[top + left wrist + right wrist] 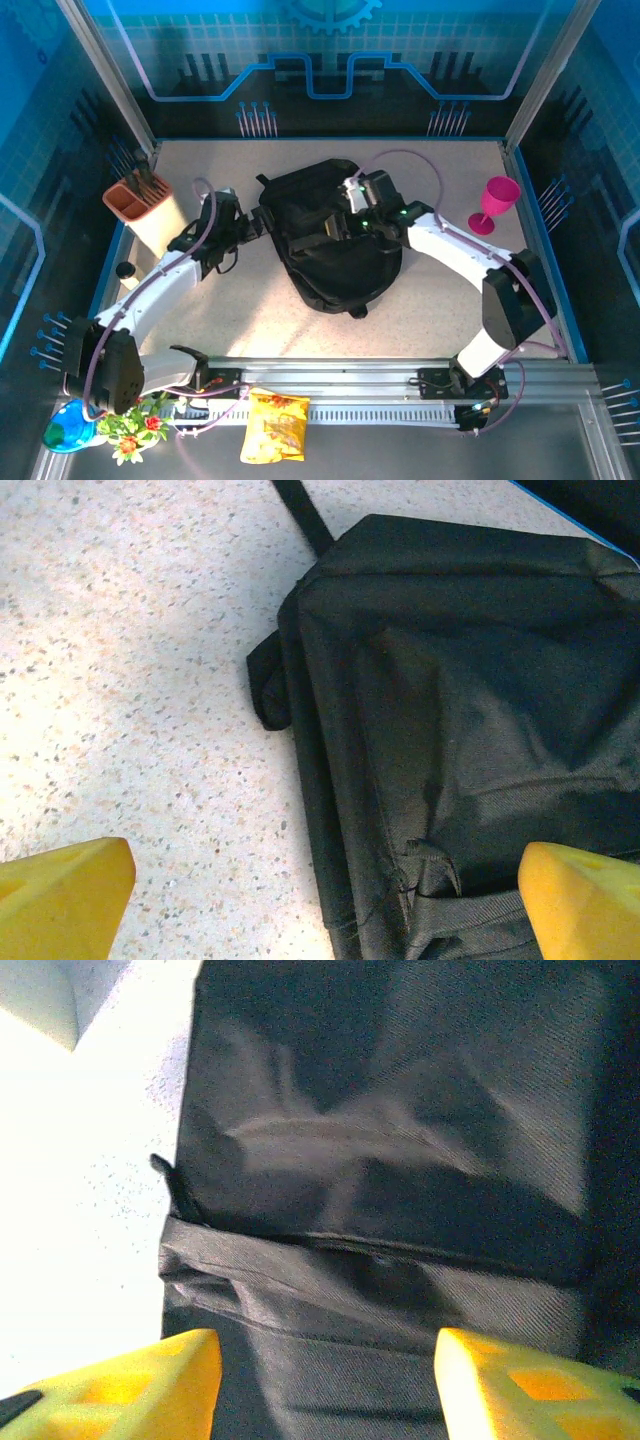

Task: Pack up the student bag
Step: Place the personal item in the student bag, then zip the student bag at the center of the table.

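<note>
- Speckled pale tabletop [440, 300] lies beneath both claws, and the student bag [325, 255] is laid flat near its middle.
- The right gripper [320, 1380] is held low over the bag's far part. Its yellow fingers are spread, and nothing is pinched between them.
- A seam or zip line is seen across the cloth just ahead, so a pocket opening is probably being sought.
- The left gripper [320, 910] is set at the bag's left edge, released wide and empty. One finger is over the table and the other over black fabric (likely placed to steady or lift that edge).
- A pink goblet [497, 200] and a brown holder [140, 205] of dark tools are stood well apart from the bag, perhaps awaiting packing.
- A yellow snack packet [274, 425] is left on the near rail.
- Blue patterned walls [400, 60] are set around the table.
</note>
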Robot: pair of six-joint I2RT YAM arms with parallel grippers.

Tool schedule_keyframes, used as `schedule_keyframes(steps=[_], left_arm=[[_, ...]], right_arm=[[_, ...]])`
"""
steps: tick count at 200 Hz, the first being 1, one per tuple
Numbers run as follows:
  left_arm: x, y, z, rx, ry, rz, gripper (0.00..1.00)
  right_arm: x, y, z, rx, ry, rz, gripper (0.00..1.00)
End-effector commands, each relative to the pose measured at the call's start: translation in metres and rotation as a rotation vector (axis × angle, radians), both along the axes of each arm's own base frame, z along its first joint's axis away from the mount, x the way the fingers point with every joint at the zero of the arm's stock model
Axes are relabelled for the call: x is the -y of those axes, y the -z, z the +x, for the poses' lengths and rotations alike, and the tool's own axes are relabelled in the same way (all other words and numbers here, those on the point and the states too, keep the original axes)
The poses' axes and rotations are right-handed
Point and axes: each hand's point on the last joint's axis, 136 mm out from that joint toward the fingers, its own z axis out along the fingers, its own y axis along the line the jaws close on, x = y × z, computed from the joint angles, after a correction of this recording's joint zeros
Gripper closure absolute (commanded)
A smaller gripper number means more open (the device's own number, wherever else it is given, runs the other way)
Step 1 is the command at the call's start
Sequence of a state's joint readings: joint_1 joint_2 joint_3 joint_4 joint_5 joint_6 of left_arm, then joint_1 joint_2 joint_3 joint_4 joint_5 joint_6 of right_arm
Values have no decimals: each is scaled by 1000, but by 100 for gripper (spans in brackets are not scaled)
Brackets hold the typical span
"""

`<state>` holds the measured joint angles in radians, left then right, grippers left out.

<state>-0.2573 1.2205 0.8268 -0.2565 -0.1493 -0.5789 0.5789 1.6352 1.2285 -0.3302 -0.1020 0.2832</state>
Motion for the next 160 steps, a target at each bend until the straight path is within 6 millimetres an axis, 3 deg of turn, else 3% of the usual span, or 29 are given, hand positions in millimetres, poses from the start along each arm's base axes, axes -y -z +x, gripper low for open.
schedule_keyframes(steps=[1, 41, 82, 125, 160], left_arm=[[-6, 0, -9, -13, -30, -48, 1], [-21, 0, -17, -14, -85, -71, 1], [-27, 0, -22, -20, -104, -96, 1], [-29, 2, -23, -29, -105, -110, 1], [-29, 3, -23, -32, -104, -110, 1]], right_arm=[[-19, 8, -5, 40, -147, -166, 39], [-63, 21, -4, 52, -312, -241, 36], [-103, 33, -7, 14, -469, -211, 37], [-116, 49, 0, -27, -496, -209, 44], [-116, 62, -1, -52, -502, -224, 51]])
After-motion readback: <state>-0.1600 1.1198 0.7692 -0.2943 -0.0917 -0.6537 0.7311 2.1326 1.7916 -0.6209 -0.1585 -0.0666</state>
